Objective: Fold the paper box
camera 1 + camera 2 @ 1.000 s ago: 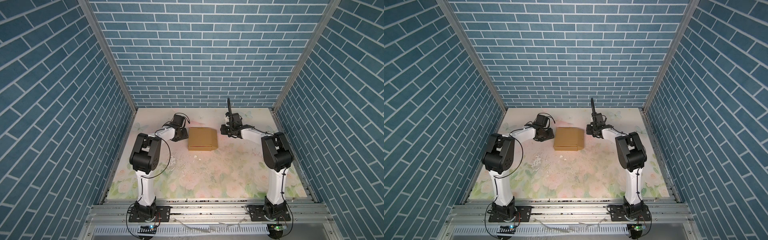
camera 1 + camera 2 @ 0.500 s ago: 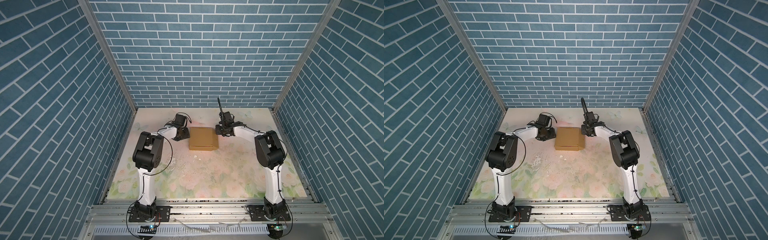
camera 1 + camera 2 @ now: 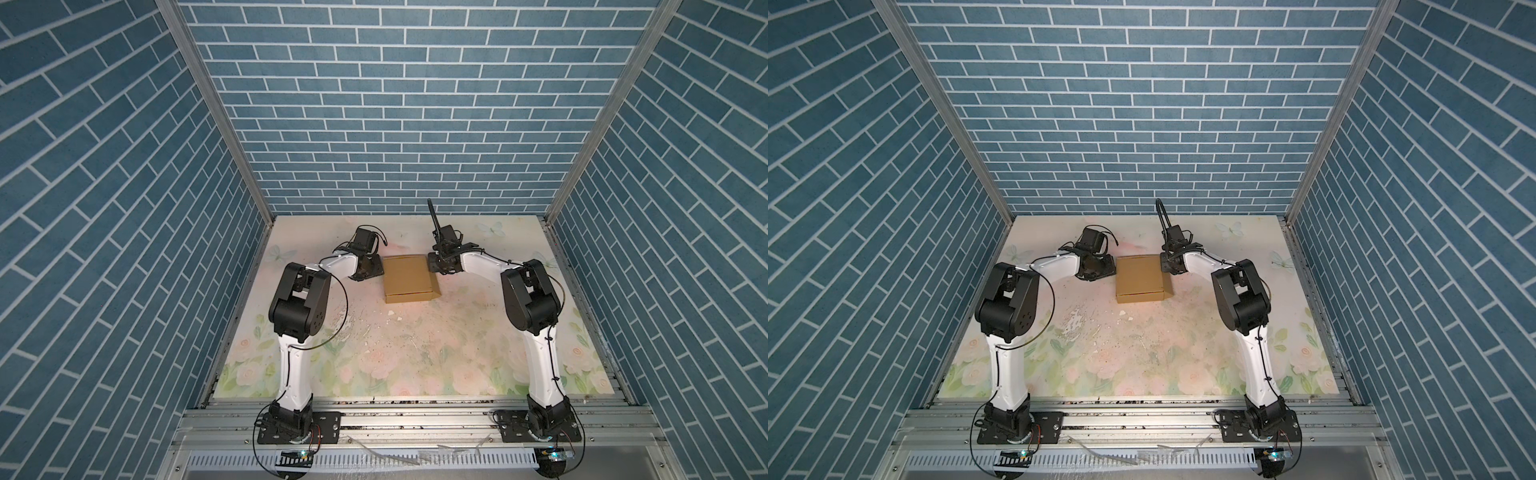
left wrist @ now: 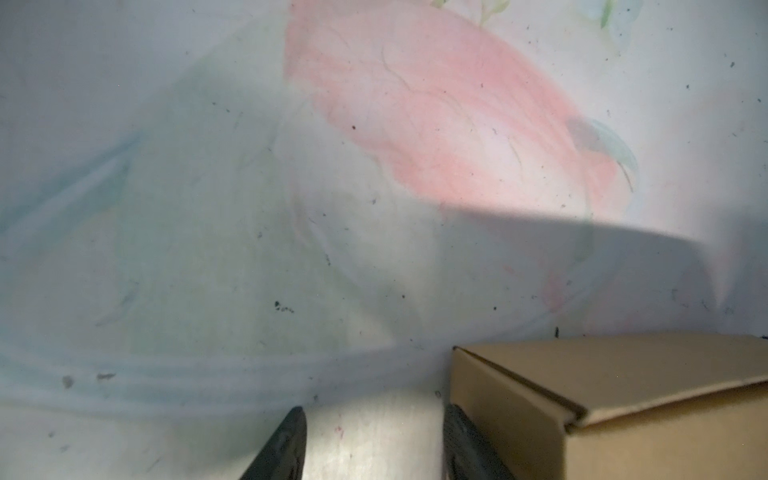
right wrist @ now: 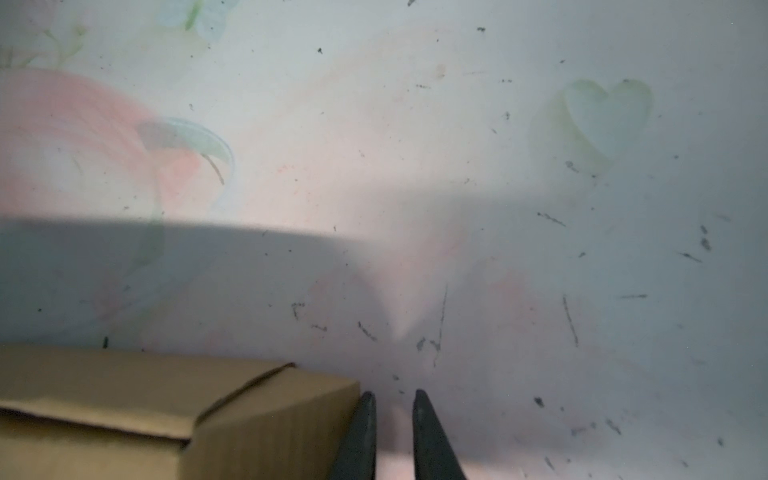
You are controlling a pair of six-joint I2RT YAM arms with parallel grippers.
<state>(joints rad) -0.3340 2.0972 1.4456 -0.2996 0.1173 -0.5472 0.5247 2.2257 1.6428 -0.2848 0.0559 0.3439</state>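
Paper box [image 3: 408, 276] looking closed; finishing step.
Left gripper [image 4: 376, 440] half open, right gripper [image 5: 395, 432] barely open, both gripping nothing, flanking the box; next probably squaring its sides.

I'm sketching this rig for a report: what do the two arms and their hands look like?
Both arms match: the left arm and right arm have white links between bulky black joint housings, on black base plates. Thin black cables loop alongside. The left hand and right hand end in dark, tapered fingers.
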